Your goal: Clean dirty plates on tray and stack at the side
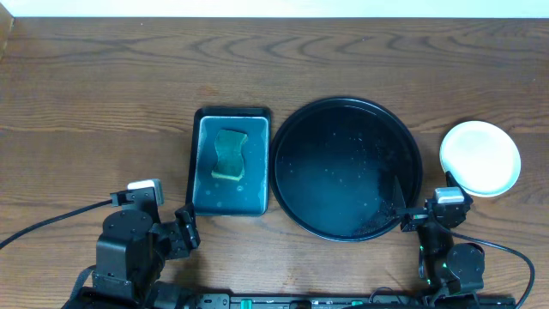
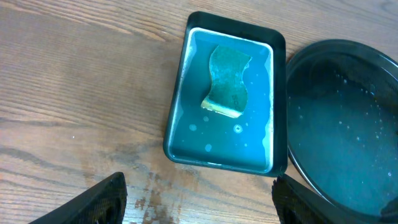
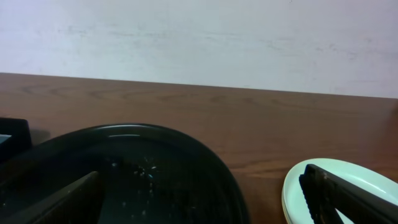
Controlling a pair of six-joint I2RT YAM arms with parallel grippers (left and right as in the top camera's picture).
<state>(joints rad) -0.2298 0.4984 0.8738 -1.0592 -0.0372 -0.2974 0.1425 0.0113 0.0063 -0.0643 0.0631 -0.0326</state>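
Observation:
The large round black tray (image 1: 346, 167) sits right of centre, wet and speckled, with no plates on it; it also shows in the left wrist view (image 2: 348, 124) and the right wrist view (image 3: 124, 174). A stack of plates (image 1: 479, 157) stands on the table right of the tray, a clean pale plate on top; its edge shows in the right wrist view (image 3: 298, 186). My left gripper (image 2: 199, 205) is open and empty above bare wood, near the teal tray's front edge. My right gripper (image 3: 205, 199) is open and empty, low between the black tray's front right rim and the stack.
A small rectangular teal tray (image 1: 207, 190) holding a green-yellow sponge (image 1: 230, 154) lies left of the black tray; the sponge also shows in the left wrist view (image 2: 227, 81). A pale wall runs along the table's far edge.

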